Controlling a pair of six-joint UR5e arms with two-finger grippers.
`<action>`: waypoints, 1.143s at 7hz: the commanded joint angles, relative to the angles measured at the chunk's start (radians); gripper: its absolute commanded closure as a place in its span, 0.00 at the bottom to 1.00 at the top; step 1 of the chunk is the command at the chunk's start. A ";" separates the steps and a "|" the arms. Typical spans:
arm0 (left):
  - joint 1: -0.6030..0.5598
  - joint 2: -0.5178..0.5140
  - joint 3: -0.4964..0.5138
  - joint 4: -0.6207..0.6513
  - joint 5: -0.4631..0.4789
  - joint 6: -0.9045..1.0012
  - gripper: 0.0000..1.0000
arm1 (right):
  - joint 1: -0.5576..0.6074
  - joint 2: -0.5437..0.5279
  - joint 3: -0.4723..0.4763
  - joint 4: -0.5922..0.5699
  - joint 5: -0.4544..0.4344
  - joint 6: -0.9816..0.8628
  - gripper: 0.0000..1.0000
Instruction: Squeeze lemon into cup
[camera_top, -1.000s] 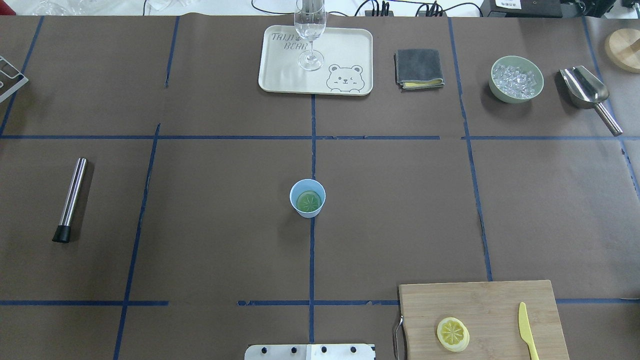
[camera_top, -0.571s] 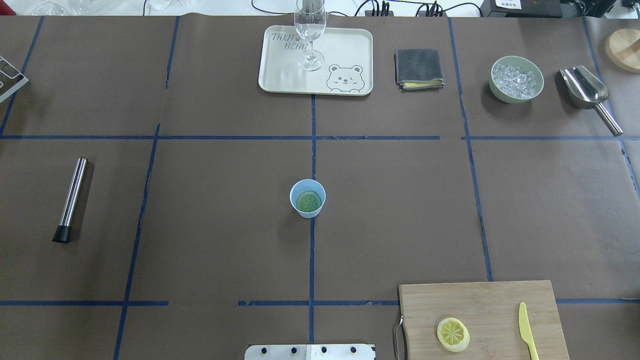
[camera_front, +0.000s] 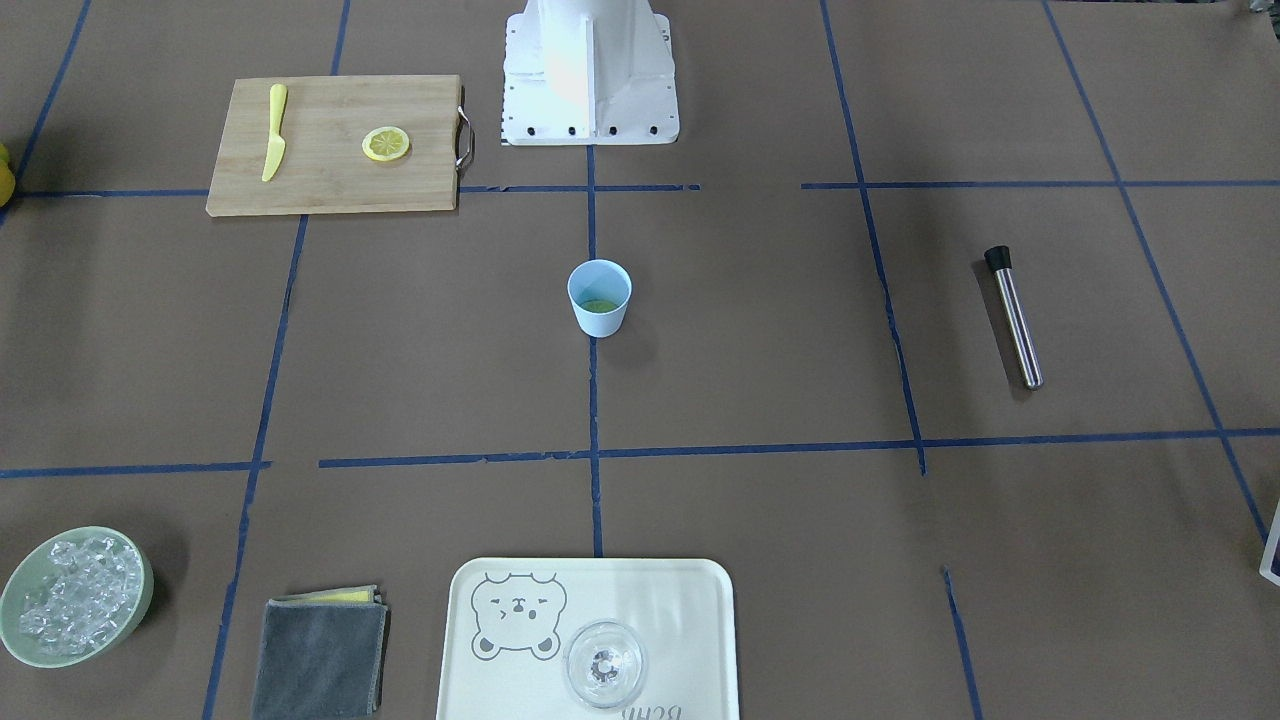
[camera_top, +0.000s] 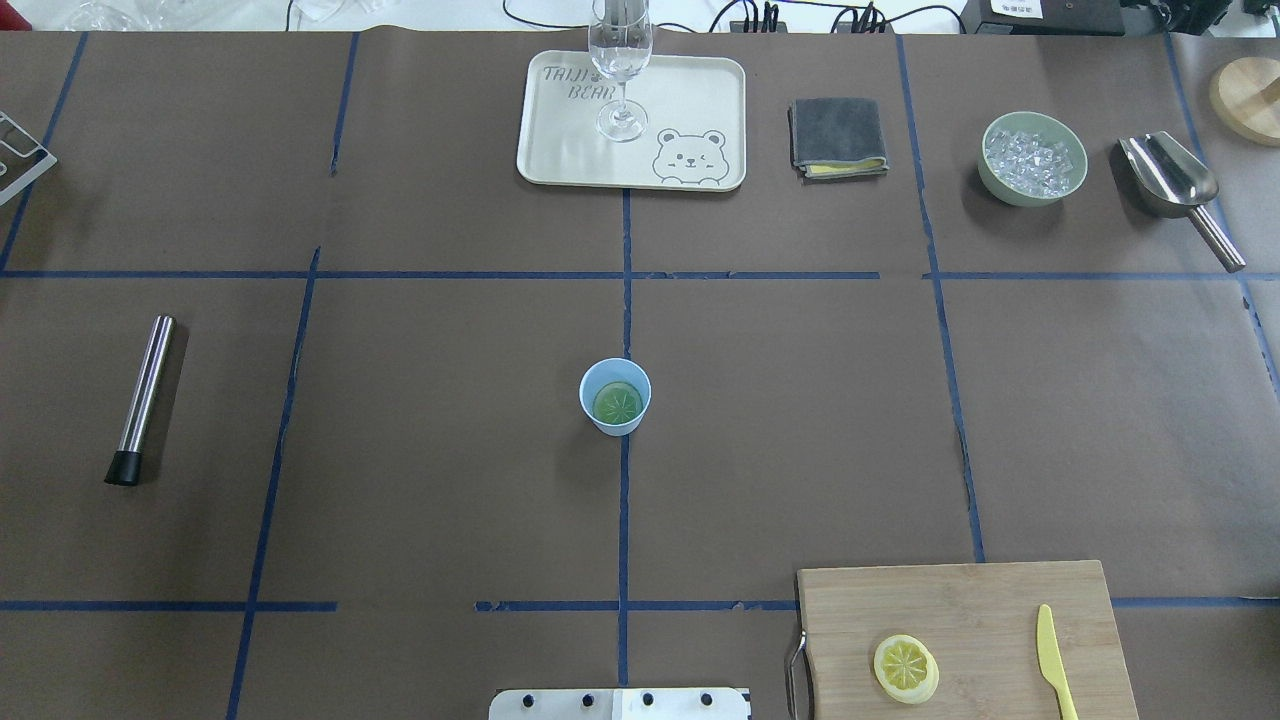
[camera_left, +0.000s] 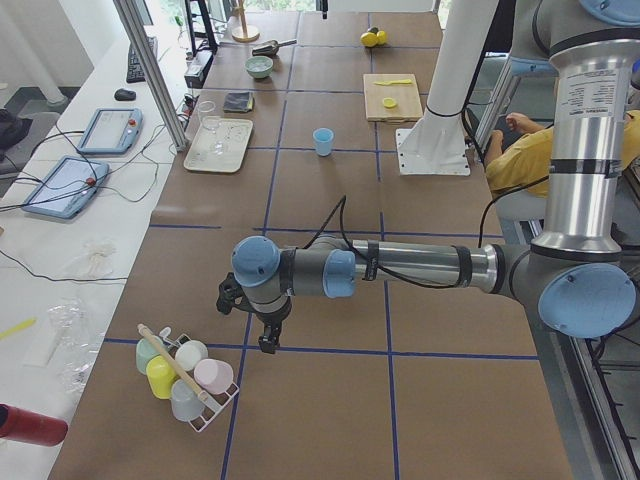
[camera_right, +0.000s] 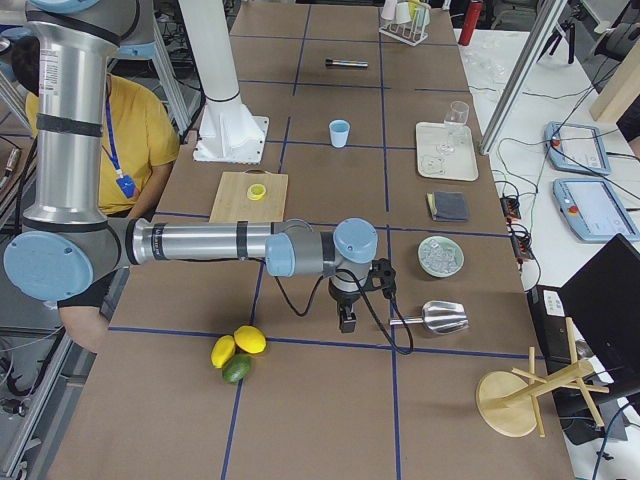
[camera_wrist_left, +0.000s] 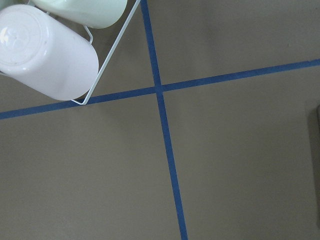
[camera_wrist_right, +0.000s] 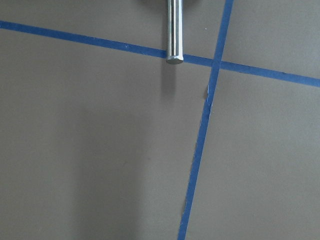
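Table (camera_top: 400, 450), papered brown and ruled with blue tape, is the biggest thing here. My left arm (camera_left: 400, 265) lies stretched out low over its left end, and my right arm (camera_right: 200, 242) does the same over the right end. Both are well apart from the middle of the table.

My left gripper (camera_left: 266, 347) hangs pointing down just beside a wire rack of upturned cups (camera_left: 185, 375). My right gripper (camera_right: 347, 322) points down near the handle of the steel scoop (camera_right: 435, 318). Only the side cameras catch either gripper, so I cannot tell how far the jaws stand apart. Nothing shows in either one's hold. My wrist cameras show only paper, tape, a corner of the rack with cups in it and the tip of the scoop's handle.

The wooden cutting board (camera_top: 960, 610) sits at the near edge on my right side. The cream bear tray (camera_top: 560, 140) sits at the far edge, with a stemmed glass (camera_top: 621, 60) upright on it. Right of the tray lie a folded grey cloth (camera_top: 838, 135) and then a green bowl (camera_top: 985, 175) of ice. A steel rod with a black tip (camera_top: 145, 390) lies alone on my left.

The cup (camera_top: 615, 396) stands upright at the table's centre, on a tape line, with a green slice lying flat in its bottom. The lemon (camera_top: 906, 668) lies flat on the board, well apart from the cup. The yellow knife (camera_top: 1050, 655) lies near it on the board, not touching it.
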 joint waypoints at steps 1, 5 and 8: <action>0.001 0.001 -0.015 0.102 0.002 -0.001 0.00 | -0.011 -0.001 0.002 -0.002 -0.004 0.005 0.00; 0.001 0.003 -0.022 0.091 0.004 0.002 0.00 | -0.011 -0.001 0.004 0.002 0.007 0.010 0.00; 0.001 0.003 -0.027 0.091 0.001 0.005 0.00 | -0.011 -0.001 0.002 0.002 0.007 0.016 0.00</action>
